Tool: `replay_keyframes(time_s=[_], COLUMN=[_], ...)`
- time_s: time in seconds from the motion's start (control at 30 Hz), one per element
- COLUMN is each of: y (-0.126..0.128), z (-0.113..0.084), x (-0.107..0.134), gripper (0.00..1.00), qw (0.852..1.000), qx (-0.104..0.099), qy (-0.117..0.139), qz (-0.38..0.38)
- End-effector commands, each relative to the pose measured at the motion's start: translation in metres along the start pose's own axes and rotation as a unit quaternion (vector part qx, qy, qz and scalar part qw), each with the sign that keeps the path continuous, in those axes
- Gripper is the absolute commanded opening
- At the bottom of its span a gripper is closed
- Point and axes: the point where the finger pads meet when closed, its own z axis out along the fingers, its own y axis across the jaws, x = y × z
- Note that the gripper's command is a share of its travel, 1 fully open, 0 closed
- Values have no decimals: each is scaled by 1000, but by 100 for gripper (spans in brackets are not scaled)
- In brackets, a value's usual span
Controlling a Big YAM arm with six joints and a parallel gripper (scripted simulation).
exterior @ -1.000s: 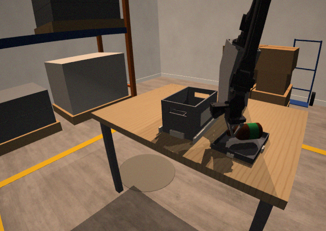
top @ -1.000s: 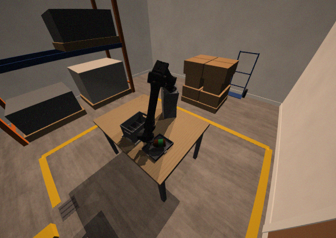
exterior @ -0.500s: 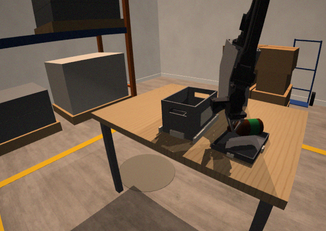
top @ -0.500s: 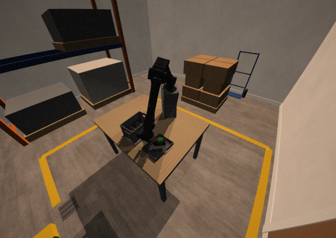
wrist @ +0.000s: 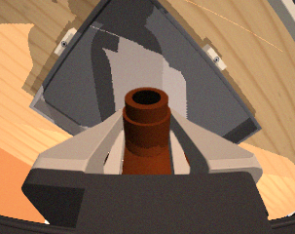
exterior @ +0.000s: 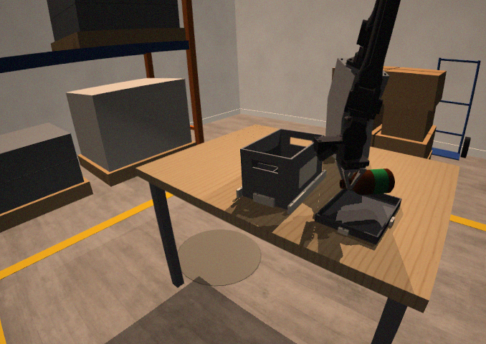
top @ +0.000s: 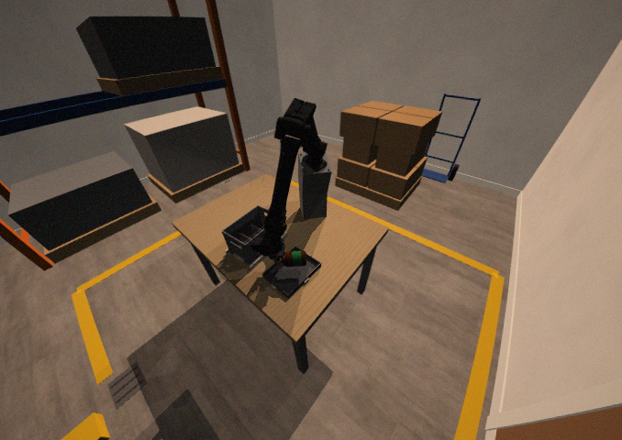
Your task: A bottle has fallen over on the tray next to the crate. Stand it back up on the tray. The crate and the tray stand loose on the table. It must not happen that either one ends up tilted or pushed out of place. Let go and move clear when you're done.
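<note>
The tool (exterior: 348, 183) is clamped on the neck of the brown bottle (exterior: 373, 181). In the wrist view the two pale fingers flank the neck on either side, and the open mouth of the bottle (wrist: 147, 132) faces the camera.

In the exterior view the bottle lies roughly horizontal, with its green label band toward its base at 3 o'clock and its neck at 9 o'clock inside the tool. The bottle appears raised above the floor of the dark tray (exterior: 390, 203); whether any part of it touches the tray rim cannot be determined.

The tray rests on the wooden worktop (exterior: 422, 251). The dark open crate (exterior: 268, 170) stands on the same worktop at 9 o'clock of the tray, just beside it.

In the top view the arm descends from 12 o'clock, and the bottle (top: 295, 257) sits over the far edge of the tray (top: 291, 282).
</note>
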Motion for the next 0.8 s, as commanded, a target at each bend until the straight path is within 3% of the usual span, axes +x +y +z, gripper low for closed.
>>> replay_keyframes(time_s=[0.0, 0.5, 0.53, 0.77], y=[10, 6, 17, 8], z=[-22, -45, -49, -59], x=[-13, -11, -15, -12], gripper=[0, 0, 0, 0], qw=[1000, 1000, 1000, 1000], qx=[-13, -11, -19, -13], qy=[-6, -5, -9, -6], qz=[1, 1, -1, 1])
